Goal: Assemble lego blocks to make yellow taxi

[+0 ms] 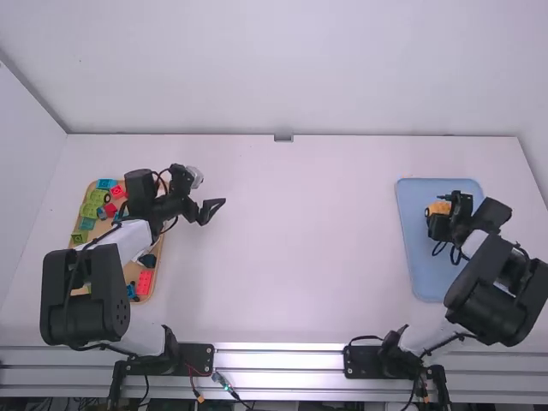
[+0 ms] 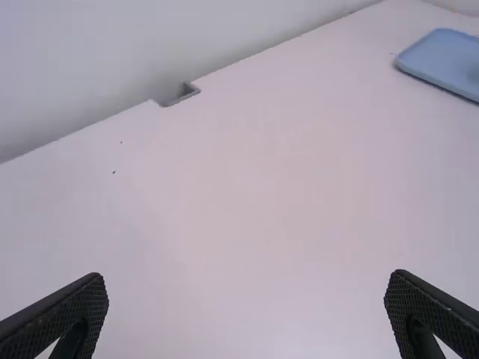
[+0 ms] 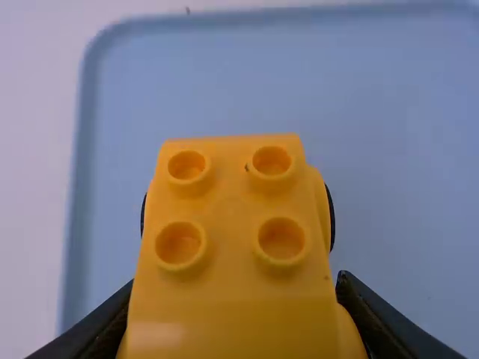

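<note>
Over the upper part of the blue tray (image 1: 419,274), my right gripper (image 1: 440,219) holds the yellow taxi (image 1: 438,207). From the right wrist, the studded yellow taxi (image 3: 228,224) fills the space between the fingers of my right gripper (image 3: 238,314), with the blue tray (image 3: 374,149) behind it and dark wheel edges at its sides. My left gripper (image 1: 213,210) is just right of the wooden tray (image 1: 103,228), over bare table. In its own wrist view the left gripper (image 2: 247,280) is open, with nothing between its widely spaced fingers.
Green, red and blue blocks, such as a red block (image 1: 145,281), lie in the wooden tray, partly under the left arm. The table (image 1: 291,248) stretches between the two trays. A wall (image 1: 282,68) rises at the table's far edge.
</note>
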